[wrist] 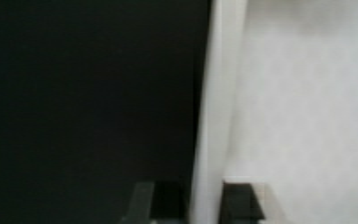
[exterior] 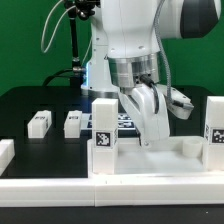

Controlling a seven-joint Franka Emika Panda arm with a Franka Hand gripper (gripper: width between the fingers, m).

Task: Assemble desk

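The white desk tabletop (exterior: 140, 163) lies at the front of the black table. Two tagged legs (exterior: 103, 125) (exterior: 215, 121) stand upright on it, one at a corner toward the exterior view's left and one at its right. My gripper (exterior: 152, 138) reaches down onto the tabletop's far rim between them. In the wrist view the thin white rim (wrist: 204, 100) runs between my two dark fingers (wrist: 149, 203), and the gripper (wrist: 197, 200) is closing on it. Two loose legs (exterior: 38, 123) (exterior: 72, 123) lie on the table toward the exterior view's left.
The marker board (exterior: 126, 123) lies flat behind the tabletop, partly hidden by the arm. A low white bar (exterior: 60, 187) runs along the front edge, with a white end piece (exterior: 5, 152) at the exterior view's left. An empty corner socket (exterior: 190, 148) sits near the right-hand leg.
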